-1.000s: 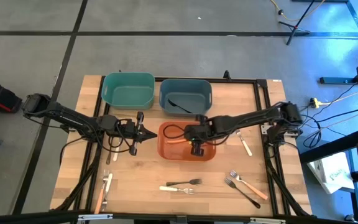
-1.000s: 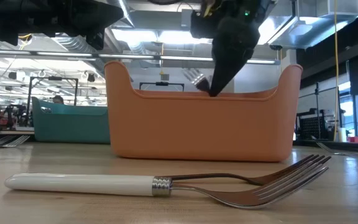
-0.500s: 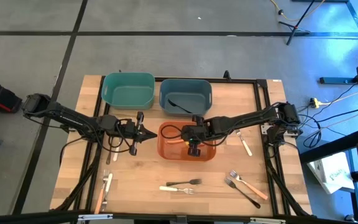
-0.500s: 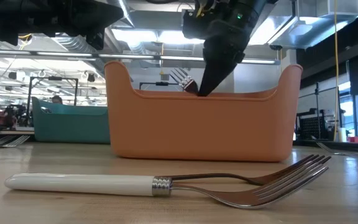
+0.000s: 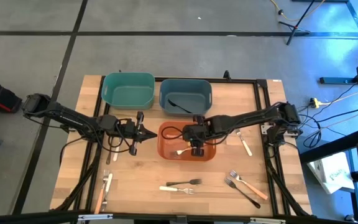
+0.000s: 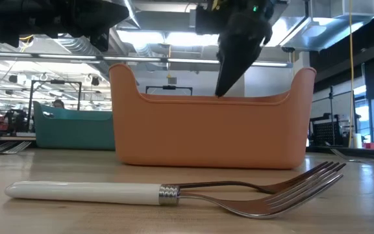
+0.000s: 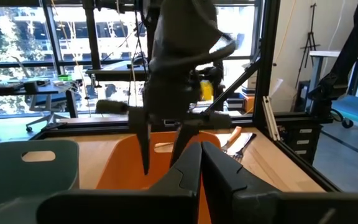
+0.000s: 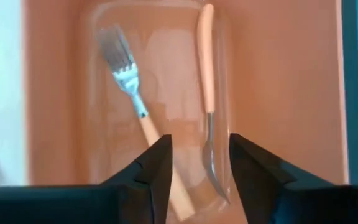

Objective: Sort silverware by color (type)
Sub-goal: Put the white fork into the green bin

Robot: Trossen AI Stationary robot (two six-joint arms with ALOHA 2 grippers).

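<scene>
The right gripper (image 5: 193, 147) hangs over the orange rectangular plastic bin (image 5: 211, 154), its two dark fingers (image 8: 156, 163) spread apart with nothing between them, and below them an orange-handled metal fork (image 8: 135, 106) lies on the bin floor alongside a second orange-handled utensil (image 8: 207, 93). So that piece appears sorted, and the risk from here lies in getting out cleanly: the fingertips sit near the top of the bin walls, and a sideways pull before lifting could catch the rim and drag the light bin across the wooden table (image 5: 135, 199), perhaps into the blue-grey bin (image 5: 204, 90) holding a black utensil (image 5: 179, 106) just behind it. The left gripper (image 5: 148, 134) waits with its fingers pressed together, holding nothing, just beside the orange bin's left end; a swing by the right arm in that direction could make the two meet. Silverware remains loose on the table: a white-handled fork (image 6: 174, 192) and a dark fork (image 5: 185, 182) close together in front of the orange bin, two more forks (image 5: 244, 185) side by side near the right front, a pale utensil (image 5: 245, 145) to the right, and pieces at the left front (image 5: 104, 190). Where pieces lie touching, a grasp could lift or nudge the wrong neighbour, and thin flat handles may slip from the fingertips.
</scene>
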